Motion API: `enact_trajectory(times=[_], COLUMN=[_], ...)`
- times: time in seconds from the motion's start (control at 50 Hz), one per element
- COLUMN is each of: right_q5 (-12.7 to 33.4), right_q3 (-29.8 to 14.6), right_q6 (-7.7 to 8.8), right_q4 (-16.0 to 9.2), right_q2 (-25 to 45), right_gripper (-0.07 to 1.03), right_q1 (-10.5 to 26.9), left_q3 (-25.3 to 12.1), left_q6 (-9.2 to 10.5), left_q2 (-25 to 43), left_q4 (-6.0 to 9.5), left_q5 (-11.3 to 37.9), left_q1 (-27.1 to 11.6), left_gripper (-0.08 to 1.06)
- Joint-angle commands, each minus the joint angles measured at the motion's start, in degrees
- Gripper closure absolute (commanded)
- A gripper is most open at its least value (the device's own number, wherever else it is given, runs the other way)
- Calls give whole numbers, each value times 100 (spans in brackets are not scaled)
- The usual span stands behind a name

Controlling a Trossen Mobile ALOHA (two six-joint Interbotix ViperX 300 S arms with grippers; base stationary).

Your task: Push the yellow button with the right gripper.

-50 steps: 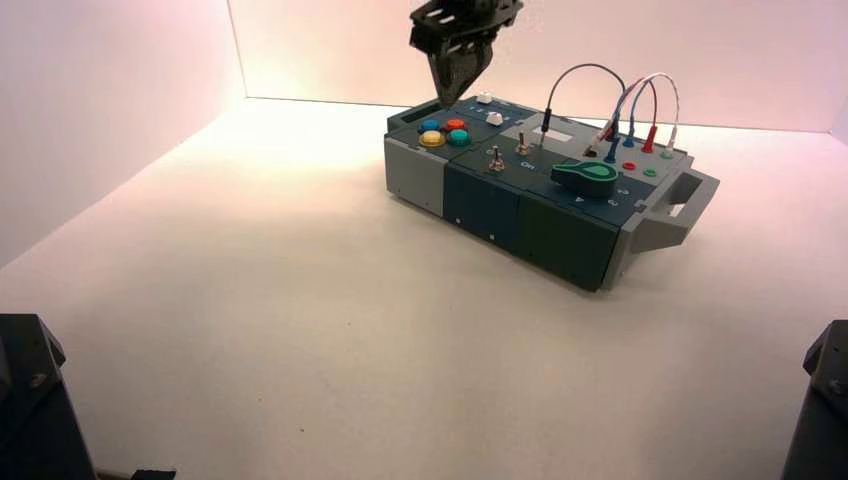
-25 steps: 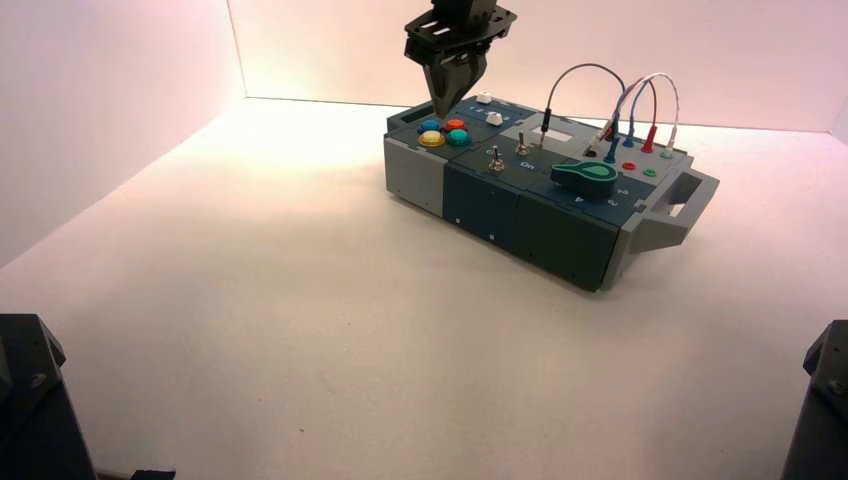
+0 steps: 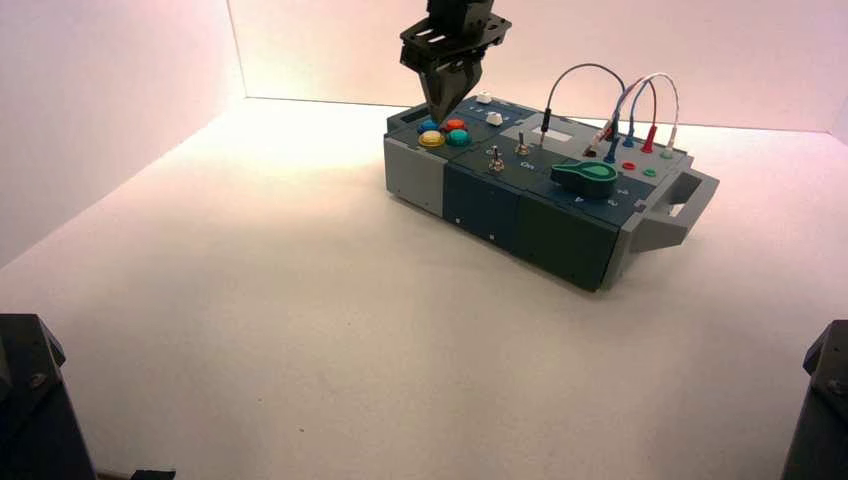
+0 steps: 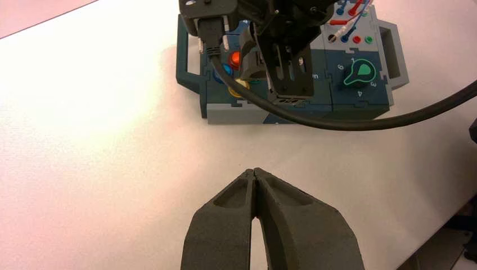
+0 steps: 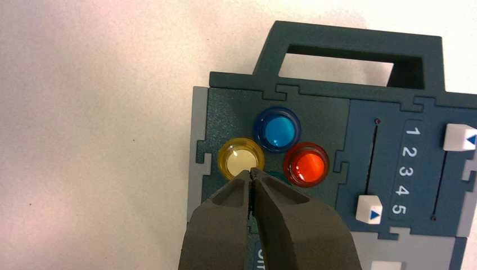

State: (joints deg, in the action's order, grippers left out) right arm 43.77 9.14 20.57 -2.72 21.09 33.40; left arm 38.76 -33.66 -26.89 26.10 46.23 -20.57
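Note:
The yellow button (image 5: 241, 158) sits on the grey-blue box (image 3: 480, 195) in a cluster with a blue button (image 5: 277, 129), an orange-red button (image 5: 307, 164) and a teal button (image 3: 458, 138) that the right wrist view mostly hides behind the fingers. My right gripper (image 5: 252, 171) is shut and empty, pointing down over the cluster (image 3: 440, 115); its tips overlap the yellow button's edge. I cannot tell whether it touches. The yellow button also shows in the high view (image 3: 432, 139). My left gripper (image 4: 255, 171) is shut and empty, parked over the table in front of the box.
Beside the buttons are two sliders with white handles (image 5: 370, 209) (image 5: 460, 138) and the numbers 1 to 5. The box also bears toggle switches (image 3: 495, 158), a green knob (image 3: 585, 175), looping wires (image 3: 620, 105) and end handles (image 5: 349, 50). Walls stand behind and to the left.
My right gripper has come down and slightly left, closer over the button cluster. The left arm and the box have not moved.

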Motion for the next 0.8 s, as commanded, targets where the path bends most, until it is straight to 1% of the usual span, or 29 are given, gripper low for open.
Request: enact_trajectory(times=[0.02,0.2,0.4,0.8], right_q5=[-53,-229,-272,-272], right_q3=[-176,-167,-141,-35], right_q6=[0,-9,-26,-44], right_q4=[-26,-26,-44,-35], right_q2=[-88,70,237,141], right_gripper=[98,99,99,98], right_q1=[62,70,62,70], left_q3=[-167,-167,-167,-167], left_q6=[-35,-35,-44,-35], left_q2=[-88,-79,-79,-79], left_q4=[18,18,9,9], left_q5=[9,-9,-9,-9], left_q1=[26,18,26,62], left_gripper=[101,101,101,101])
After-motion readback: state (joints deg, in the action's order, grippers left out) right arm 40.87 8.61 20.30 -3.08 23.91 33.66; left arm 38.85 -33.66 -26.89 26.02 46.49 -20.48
